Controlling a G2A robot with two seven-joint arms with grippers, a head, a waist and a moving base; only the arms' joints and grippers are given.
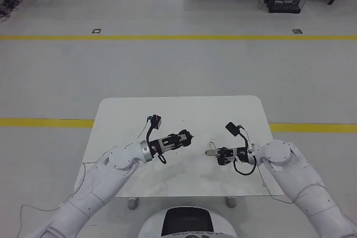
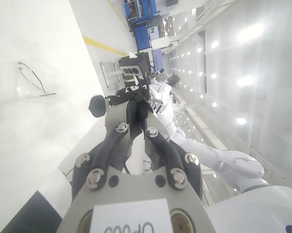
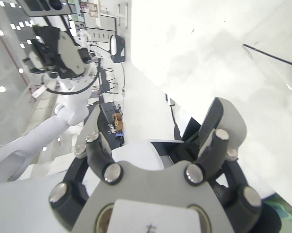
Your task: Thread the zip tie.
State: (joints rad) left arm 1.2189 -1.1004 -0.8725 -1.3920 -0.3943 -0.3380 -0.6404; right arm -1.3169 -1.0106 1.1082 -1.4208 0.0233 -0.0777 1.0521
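Observation:
Black zip ties (image 2: 33,79) lie loose on the white table (image 1: 178,113) inside a clear wrapper, faint in the top view (image 1: 213,143); one tie (image 3: 269,55) shows past my right gripper. My left gripper (image 1: 190,137) (image 2: 136,103) hovers over the table's middle with its fingers closed together; I cannot see anything held between them. My right gripper (image 1: 208,152) (image 3: 157,104) faces it a short way off, fingers spread wide with nothing between them. The zip ties lie between and just behind the two grippers.
The table's near edge runs close under both forearms. Bare tabletop stretches behind and to both sides of the grippers. Grey floor with yellow lines (image 1: 178,37) surrounds the table.

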